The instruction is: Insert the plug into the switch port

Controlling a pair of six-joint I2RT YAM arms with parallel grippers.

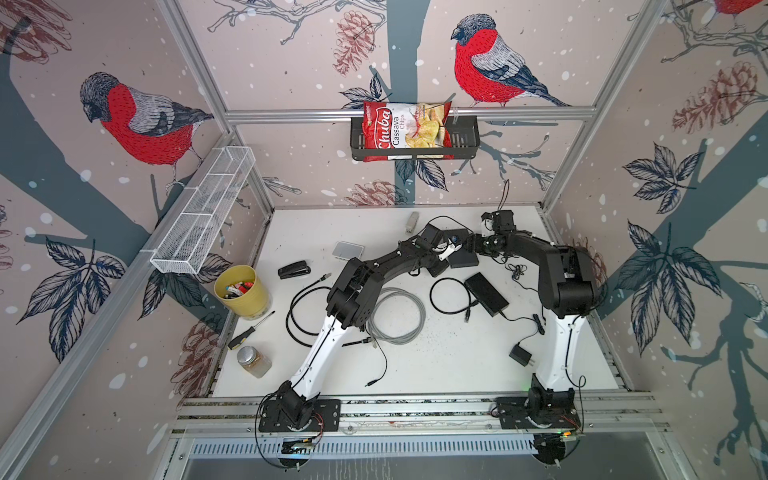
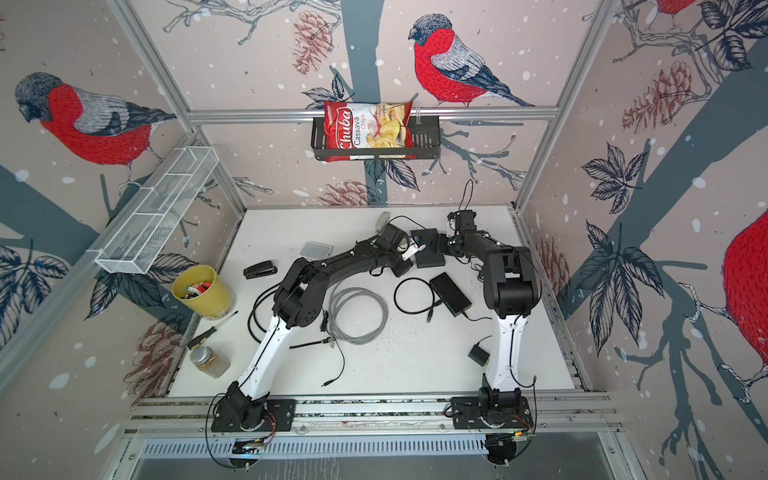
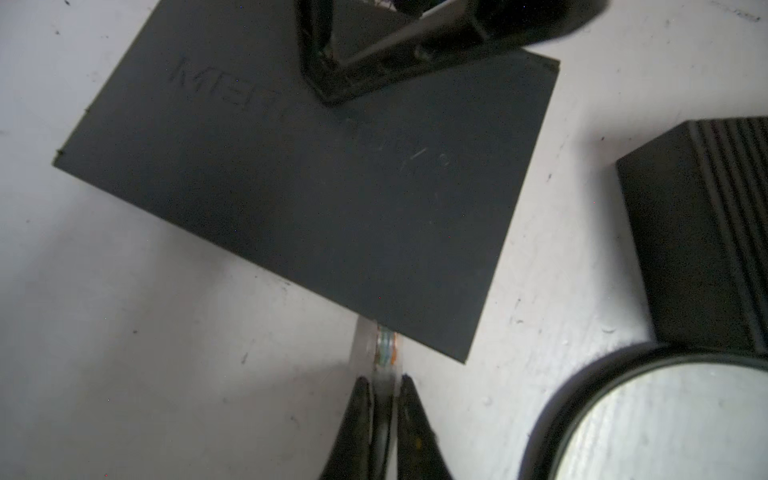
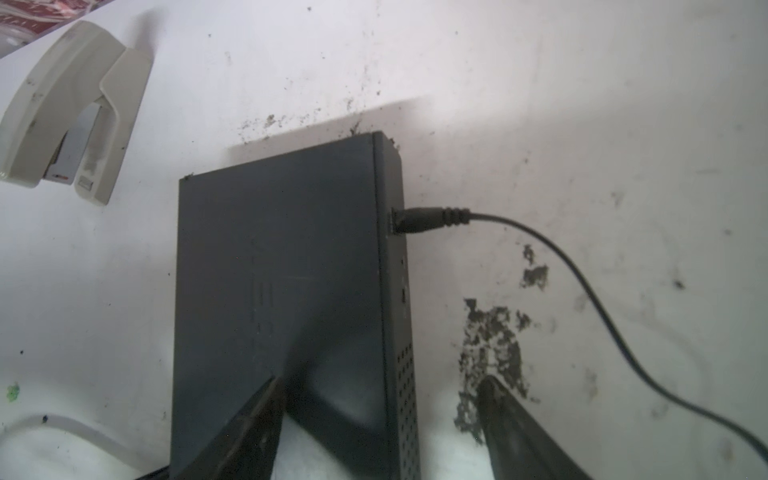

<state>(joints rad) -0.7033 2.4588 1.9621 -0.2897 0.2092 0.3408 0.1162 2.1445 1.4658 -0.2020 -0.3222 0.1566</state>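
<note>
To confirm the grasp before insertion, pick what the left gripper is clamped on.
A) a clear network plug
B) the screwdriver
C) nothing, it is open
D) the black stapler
A: in the left wrist view the left gripper is shut on the clear plug, whose tip sits right at the edge of the black switch.
</note>
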